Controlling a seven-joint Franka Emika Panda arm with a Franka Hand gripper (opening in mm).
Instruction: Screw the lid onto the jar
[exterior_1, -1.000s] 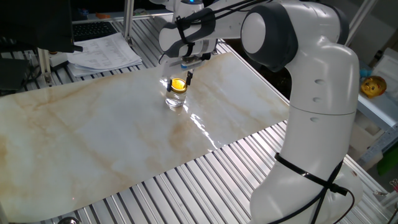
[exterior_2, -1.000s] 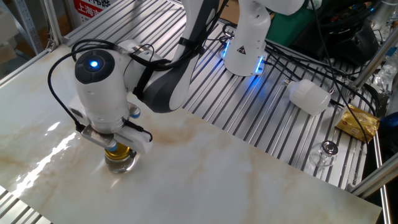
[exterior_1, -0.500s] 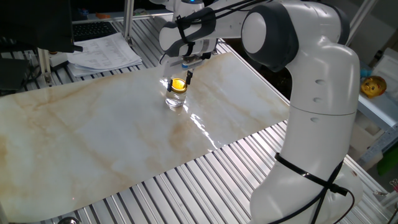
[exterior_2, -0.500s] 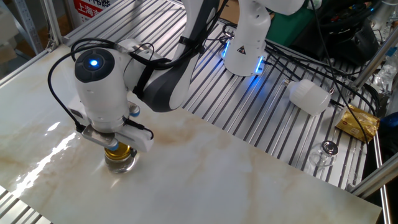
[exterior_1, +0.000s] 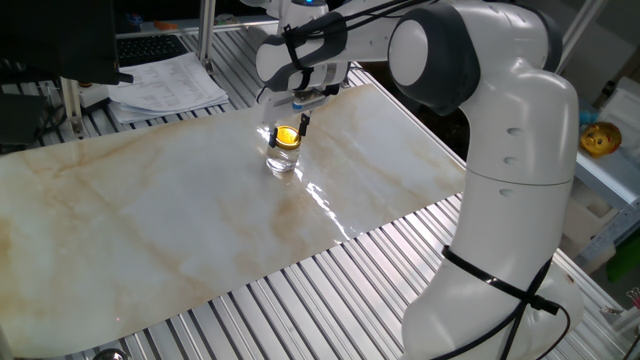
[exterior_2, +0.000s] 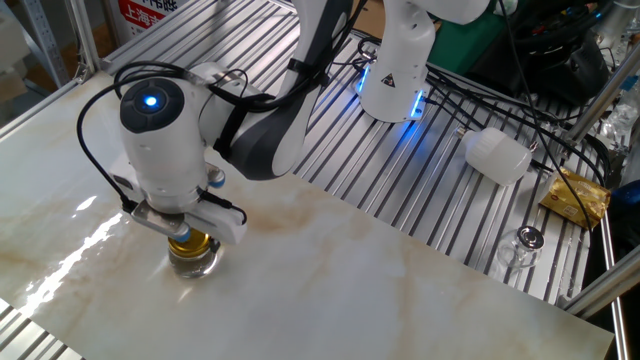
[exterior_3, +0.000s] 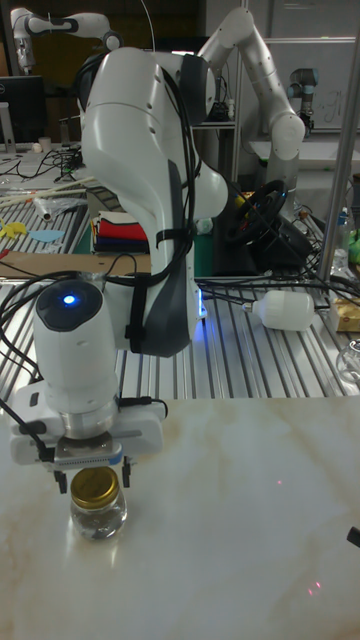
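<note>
Your arm reaches down over a pale marble-patterned tabletop (exterior_1: 180, 230), and everything here is placed relative to the jar (exterior_3: 98, 518), a small clear glass jar standing upright on that tabletop. The gold lid (exterior_3: 95, 486) sits level on the jar's mouth. Your claw (exterior_3: 94, 478) hangs straight above the jar, its two dark fingertips (exterior_3: 60, 481) down at either side of the lid, right by its rim; you cannot tell from these views whether they press on the lid or only flank it. In one fixed view the jar (exterior_1: 282, 157) glints beneath the lid (exterior_1: 286, 135), with the claw (exterior_1: 287, 128) directly over it. In the other fixed view the wrist, with its blue light, hides most of the lid (exterior_2: 188, 240), and the jar (exterior_2: 192, 259) shows just below it. Well to the right of the jar a white light bulb (exterior_2: 497, 155) lies on its side on the ribbed metal surface beyond the tabletop
</note>
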